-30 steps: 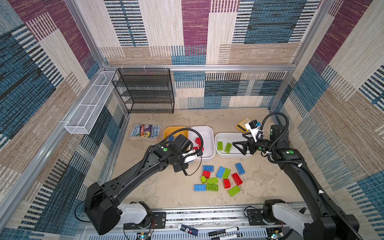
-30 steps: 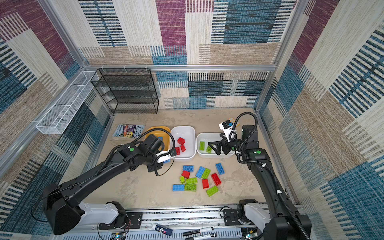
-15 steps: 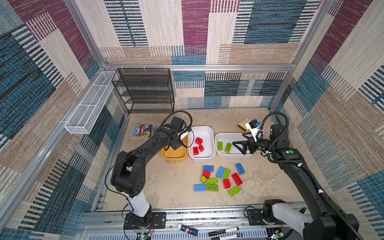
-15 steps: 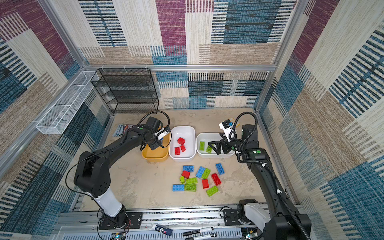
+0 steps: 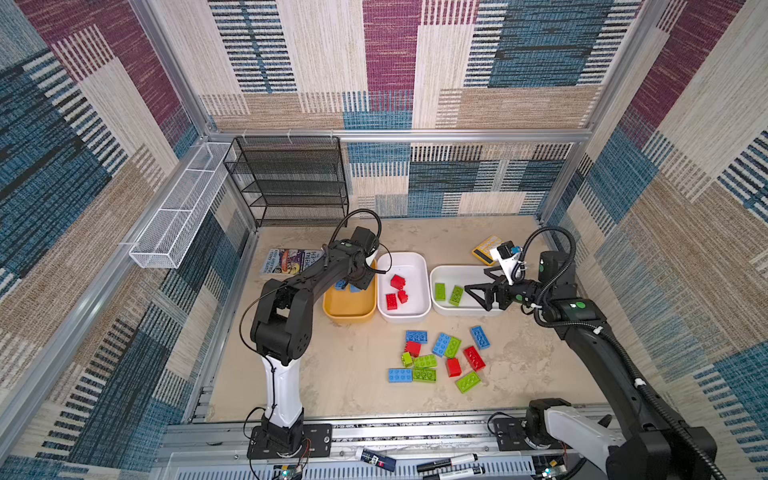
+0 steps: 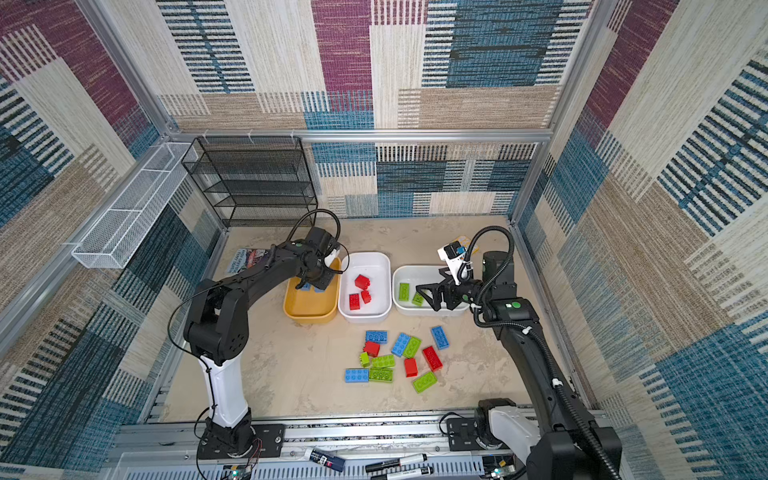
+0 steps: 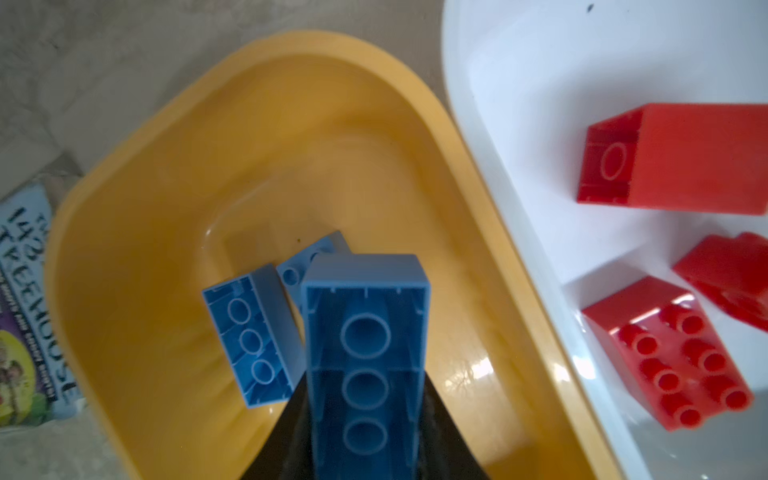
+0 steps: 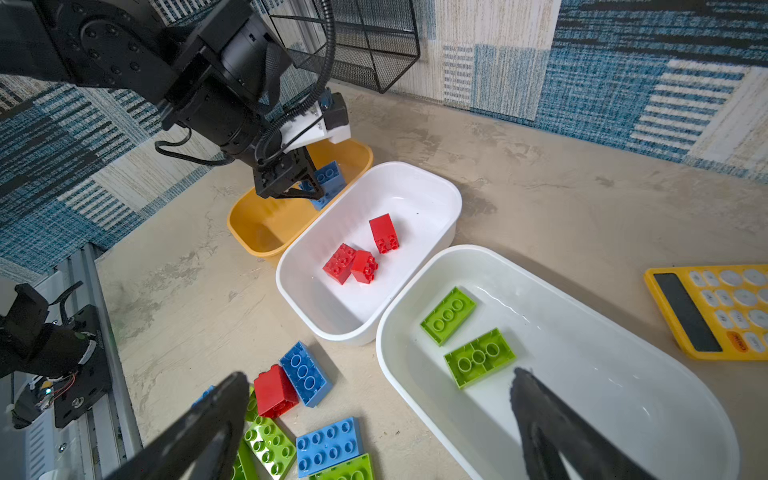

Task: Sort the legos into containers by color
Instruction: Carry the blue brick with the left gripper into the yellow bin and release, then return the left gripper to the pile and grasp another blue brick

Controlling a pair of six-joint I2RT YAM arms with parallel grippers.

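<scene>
A blue brick [image 7: 365, 353] is gripped in the narrowed left claw [image 5: 351, 284], its long axis roughly level, with the yellow tub [image 7: 166, 166] straight beneath it. The right claw [image 8: 378, 378] is held wide and empty over a white tub's [image 8: 386, 332] near rim, with the loose bricks [image 5: 436, 357] on the desk [image 5: 332, 374] close by.
</scene>
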